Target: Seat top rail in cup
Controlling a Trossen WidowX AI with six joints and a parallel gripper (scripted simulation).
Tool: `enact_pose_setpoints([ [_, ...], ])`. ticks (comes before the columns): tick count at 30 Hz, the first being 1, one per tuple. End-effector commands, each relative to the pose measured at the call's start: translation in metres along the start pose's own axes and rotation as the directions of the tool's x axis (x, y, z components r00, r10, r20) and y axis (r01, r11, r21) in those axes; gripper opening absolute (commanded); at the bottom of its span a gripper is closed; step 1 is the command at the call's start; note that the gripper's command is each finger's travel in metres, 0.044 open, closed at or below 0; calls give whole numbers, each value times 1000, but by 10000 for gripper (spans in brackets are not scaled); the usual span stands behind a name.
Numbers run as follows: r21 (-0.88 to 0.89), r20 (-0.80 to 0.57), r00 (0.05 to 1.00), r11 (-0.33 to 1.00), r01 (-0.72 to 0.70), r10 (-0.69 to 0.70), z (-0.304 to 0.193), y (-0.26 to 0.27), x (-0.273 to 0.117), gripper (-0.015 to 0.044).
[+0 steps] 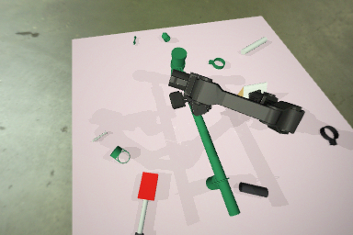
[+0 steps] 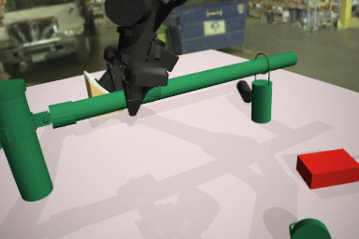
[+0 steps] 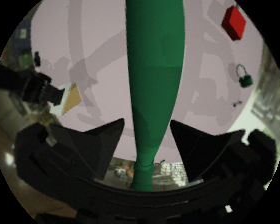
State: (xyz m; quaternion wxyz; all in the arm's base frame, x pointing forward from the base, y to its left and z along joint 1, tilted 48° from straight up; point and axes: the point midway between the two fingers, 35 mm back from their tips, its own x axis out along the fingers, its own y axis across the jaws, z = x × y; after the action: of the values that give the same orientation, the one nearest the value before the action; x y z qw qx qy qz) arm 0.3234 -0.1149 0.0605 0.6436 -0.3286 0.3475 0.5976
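Spanning the top view, green rail: runs from beneath the gripper down past the small green post, with the far end jutting beyond it.
Big post, top view: shows a round green cap just beyond the fingers; rail end and cup hidden by the gripper.
Red block, top view: lies apart from the rail, with a pale handle attached to its near edge.
Black cylinder, top view: lies beside the small post, on the other side of the rail.
Rail-end cup, exterior view: hangs from the brace band and surrounds the near end of the rail; full depth of seating impossible to tell.
Brace band, exterior view: sits on the upper part of the big post, a little below the cap.
Wire loop, exterior view: arches over the rail above the small post.
Gripper, exterior view: straddles the rail near the cup, one fingertip reaching below it.
Fingers, wrist view: stand wide, one on each side of the rail, gripping nothing; visible gap on the left of the picture, contact on the right too close to tell.
Red block, wrist view: appears at upper right, well apart from the fingers.
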Motion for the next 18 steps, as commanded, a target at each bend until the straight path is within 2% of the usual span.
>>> enact_pose_setpoints([
  [1, -8, -7, 1000, 1000, 11, -11, 7, -2, -15, 420],
  [2, -8, -7, 1000, 1000, 11, -11, 10, -2, -20, 440],
  [7, -8, -7, 1000, 1000, 10, -10, 23, 0, -42, 440],
  [12, 2, -2, 1000, 1000, 9, -9, 22, 0, -42, 440],
  [18, 56, -14, 999, 997, 47, -47, 22, 4, -79, 440],
])
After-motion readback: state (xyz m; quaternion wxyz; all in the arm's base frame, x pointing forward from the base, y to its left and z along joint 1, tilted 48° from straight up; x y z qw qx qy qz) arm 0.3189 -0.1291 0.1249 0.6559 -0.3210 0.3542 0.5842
